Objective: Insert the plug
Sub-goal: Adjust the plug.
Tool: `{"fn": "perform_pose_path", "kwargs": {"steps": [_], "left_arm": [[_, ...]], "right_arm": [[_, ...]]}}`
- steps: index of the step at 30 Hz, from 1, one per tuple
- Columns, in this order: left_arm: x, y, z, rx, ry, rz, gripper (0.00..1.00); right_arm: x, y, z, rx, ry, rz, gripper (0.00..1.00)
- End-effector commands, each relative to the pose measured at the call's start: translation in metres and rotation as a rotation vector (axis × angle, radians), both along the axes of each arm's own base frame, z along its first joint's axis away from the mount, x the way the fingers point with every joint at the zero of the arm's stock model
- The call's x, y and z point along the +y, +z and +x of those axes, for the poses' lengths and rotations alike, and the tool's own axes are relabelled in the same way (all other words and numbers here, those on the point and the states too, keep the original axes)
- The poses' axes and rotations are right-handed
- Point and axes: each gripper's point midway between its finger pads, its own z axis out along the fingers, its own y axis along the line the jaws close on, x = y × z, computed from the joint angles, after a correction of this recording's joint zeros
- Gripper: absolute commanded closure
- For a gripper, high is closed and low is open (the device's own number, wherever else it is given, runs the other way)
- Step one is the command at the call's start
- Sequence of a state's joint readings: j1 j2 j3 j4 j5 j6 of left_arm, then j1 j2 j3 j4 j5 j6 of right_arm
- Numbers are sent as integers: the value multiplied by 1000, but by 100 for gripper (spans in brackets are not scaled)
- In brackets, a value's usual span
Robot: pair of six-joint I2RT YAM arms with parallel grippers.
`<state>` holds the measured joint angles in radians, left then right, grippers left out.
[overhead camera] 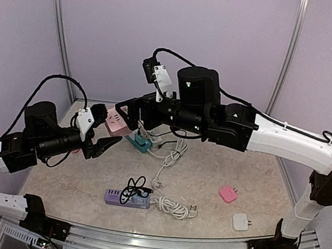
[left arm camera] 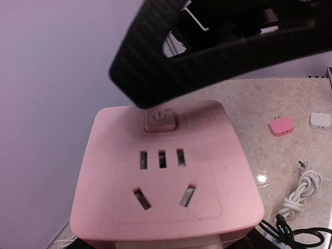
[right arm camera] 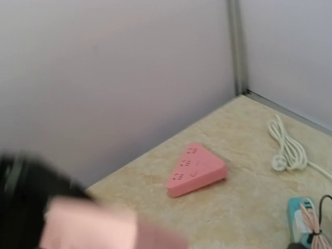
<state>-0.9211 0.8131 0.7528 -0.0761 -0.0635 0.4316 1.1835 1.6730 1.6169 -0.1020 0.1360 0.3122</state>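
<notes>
Top external view: left tool (overhead camera: pixel 105 129) clamps the socket (overhead camera: pixel 115 123), back-left.
Right tool (overhead camera: pixel 126 109): spread, empty, just beside socket.
Handling: likely light, rigid, slick plastic; hold side walls, slots clear.

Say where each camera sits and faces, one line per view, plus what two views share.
Top external: above and behind the bases, looking down on the table; both arms show, left gripper and right gripper by the pink socket.
Left wrist: on the left arm, facing the pink socket close up; own fingers unclear.
Right wrist: on the right arm, facing the far corner and a pink triangular strip; own fingers unseen.
Shared: top and left wrist both show the small pink plug.
</notes>
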Motion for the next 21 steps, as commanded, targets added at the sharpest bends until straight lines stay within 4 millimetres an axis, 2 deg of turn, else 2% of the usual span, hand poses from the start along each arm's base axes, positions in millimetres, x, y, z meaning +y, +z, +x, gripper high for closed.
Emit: {"fn": "perform_pose_path", "kwargs": {"steps": [1, 6, 12, 15, 17, 21], "left_arm": [[0, 1, 0, -62, 9, 27, 100], [0, 2, 1, -54, 16, 12, 100], [2, -2, 4, -53, 35, 29, 100], [1, -2, 3, -53, 31, 25, 100], [1, 0, 4, -58, 31, 22, 100], [0, -1, 4, -62, 33, 28, 100]], "right_arm": [[3, -36, 9, 120, -96, -143, 0], [29, -39, -9, 108, 20, -162, 2], [45, -38, -32, 86, 118, -181, 3], [46, -49, -30, 93, 93, -230, 4], [43, -57, -21, 97, 32, -266, 7], [34, -69, -3, 106, -96, -323, 17]]}}
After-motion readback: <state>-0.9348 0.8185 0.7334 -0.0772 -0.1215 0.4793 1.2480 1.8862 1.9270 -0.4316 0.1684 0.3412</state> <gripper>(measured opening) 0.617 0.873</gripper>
